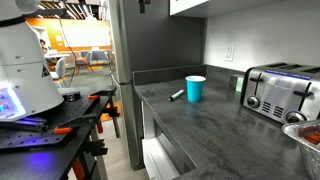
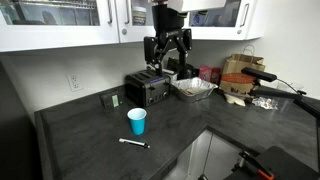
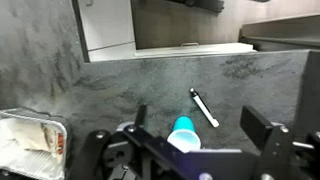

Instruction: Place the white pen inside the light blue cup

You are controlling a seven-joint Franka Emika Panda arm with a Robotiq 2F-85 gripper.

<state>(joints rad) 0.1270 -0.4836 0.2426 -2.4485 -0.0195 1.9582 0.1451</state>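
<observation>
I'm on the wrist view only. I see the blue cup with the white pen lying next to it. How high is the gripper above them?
Observer: In an exterior view the gripper hangs high, level with the upper cabinets and well above the counter.
Operator: Is the cup standing upright?
Observer: Yes. Both exterior views show the light blue cup upright with its open end up.
Operator: Is there anything nearby that I can't see?
Observer: A chrome toaster stands behind the cup by the wall. The white pen lies flat on the side of the cup away from it.
</observation>
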